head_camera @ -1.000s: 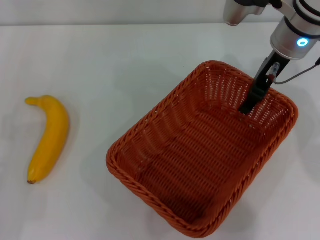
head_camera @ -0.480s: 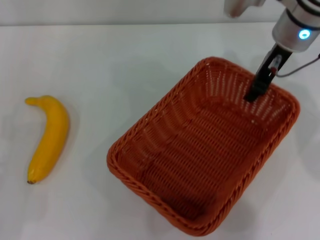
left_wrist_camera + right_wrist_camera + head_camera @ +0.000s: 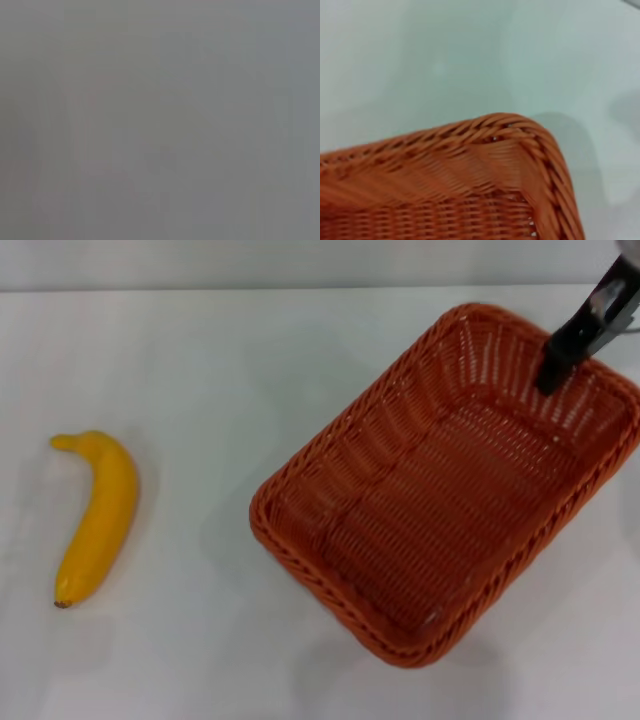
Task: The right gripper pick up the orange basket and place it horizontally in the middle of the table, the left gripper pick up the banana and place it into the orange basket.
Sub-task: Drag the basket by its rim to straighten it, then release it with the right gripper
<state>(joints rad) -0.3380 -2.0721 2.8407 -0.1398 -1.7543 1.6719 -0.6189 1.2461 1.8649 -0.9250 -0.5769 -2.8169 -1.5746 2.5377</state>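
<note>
The orange basket [image 3: 450,500] hangs tilted above the table's right half, casting a shadow on the table [image 3: 200,360]. My right gripper [image 3: 556,368] comes in from the top right, shut on the basket's far wall; one black finger [image 3: 575,335] shows inside, the other is hidden behind the wicker. The right wrist view shows a braided corner of the basket [image 3: 510,150] over the white table [image 3: 420,60]. The yellow banana [image 3: 98,515] lies on the table at the far left, well apart from the basket. My left gripper is out of view; its wrist view is plain grey.
White tabletop lies between the banana and the basket. The table's far edge [image 3: 250,287] runs along the top of the head view.
The right gripper has risen and moved right and away with the basket, which lifted off the table and shifted toward the top right. The banana stayed put.
</note>
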